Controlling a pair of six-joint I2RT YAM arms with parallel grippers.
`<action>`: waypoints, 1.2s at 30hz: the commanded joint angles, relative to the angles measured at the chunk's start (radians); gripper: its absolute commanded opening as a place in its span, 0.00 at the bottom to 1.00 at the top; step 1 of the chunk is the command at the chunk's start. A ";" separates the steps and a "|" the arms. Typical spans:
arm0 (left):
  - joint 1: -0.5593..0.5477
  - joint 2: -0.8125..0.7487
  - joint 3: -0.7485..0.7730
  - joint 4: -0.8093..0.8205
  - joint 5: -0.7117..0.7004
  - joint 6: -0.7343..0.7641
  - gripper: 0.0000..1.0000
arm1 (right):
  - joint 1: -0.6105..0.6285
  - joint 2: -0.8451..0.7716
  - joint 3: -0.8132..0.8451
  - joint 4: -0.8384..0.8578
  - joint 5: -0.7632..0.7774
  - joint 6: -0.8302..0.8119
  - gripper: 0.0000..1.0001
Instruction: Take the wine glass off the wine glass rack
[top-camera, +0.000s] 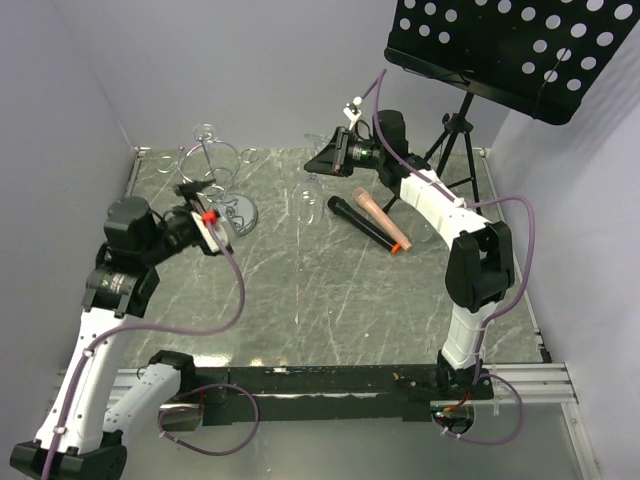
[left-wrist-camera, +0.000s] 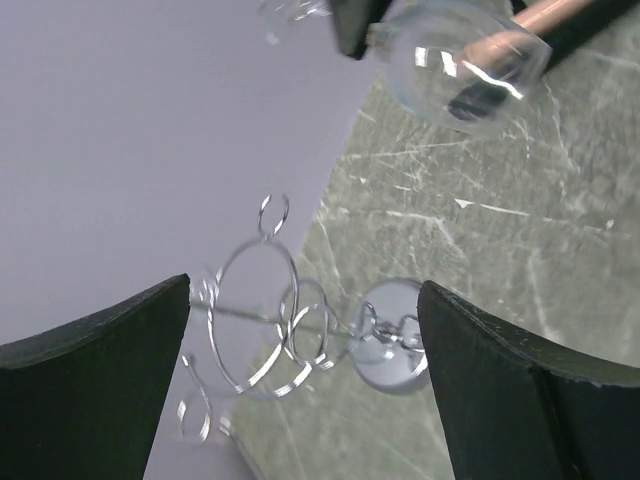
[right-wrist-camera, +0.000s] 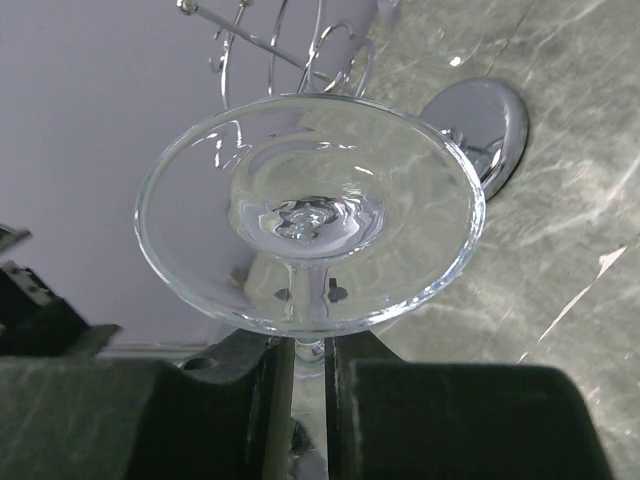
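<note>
The wine glass (right-wrist-camera: 310, 215) is clear, and its round foot faces the right wrist camera. My right gripper (right-wrist-camera: 308, 350) is shut on its stem and holds it in the air to the right of the rack. The glass also shows in the top view (top-camera: 311, 197) and in the left wrist view (left-wrist-camera: 465, 62). The chrome wire wine glass rack (top-camera: 213, 165) stands at the back left on its round mirror base (top-camera: 238, 211), with no glass seen on it. My left gripper (top-camera: 200, 212) is open and empty just in front of the rack (left-wrist-camera: 275, 320), apart from it.
A black microphone (top-camera: 360, 225) and a pink cylinder (top-camera: 382, 220) lie right of centre on the marble tabletop (top-camera: 330, 300). A black perforated music stand (top-camera: 520, 40) on a tripod (top-camera: 455, 150) stands at the back right. Grey walls close off the back and sides.
</note>
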 joint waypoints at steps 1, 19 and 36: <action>-0.080 -0.046 -0.087 0.095 0.048 0.283 1.00 | -0.014 -0.086 -0.011 0.054 -0.109 0.097 0.00; -0.196 -0.114 -0.314 0.285 0.189 0.436 1.00 | -0.039 -0.107 0.012 -0.382 -0.275 -0.075 0.00; -0.498 0.141 -0.262 0.458 0.017 0.555 1.00 | -0.065 -0.081 -0.111 -0.198 -0.338 0.312 0.00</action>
